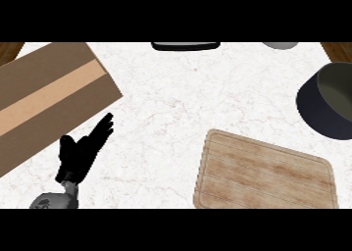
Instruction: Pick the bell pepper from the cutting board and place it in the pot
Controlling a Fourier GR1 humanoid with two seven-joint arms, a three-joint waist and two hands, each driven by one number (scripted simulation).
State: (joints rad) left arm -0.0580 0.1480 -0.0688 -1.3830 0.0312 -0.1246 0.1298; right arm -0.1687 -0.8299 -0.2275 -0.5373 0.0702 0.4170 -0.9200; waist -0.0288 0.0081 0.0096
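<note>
White marble table [171, 98]. Lower left: left hand [78, 154], fingers [102, 128] straight and spread, holding nothing. Lower right: wooden cutting board [265, 174], lying flat. Right edge: dark pot [314, 107], upright, apart from the board. Upper left: cardboard box [41, 103]. Location of the bell pepper cannot be told.

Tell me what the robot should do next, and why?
Probably bring the right hand into view: the board lies bare, no pepper shows in the pot, and only the left hand shows, resting open at lower left.
</note>
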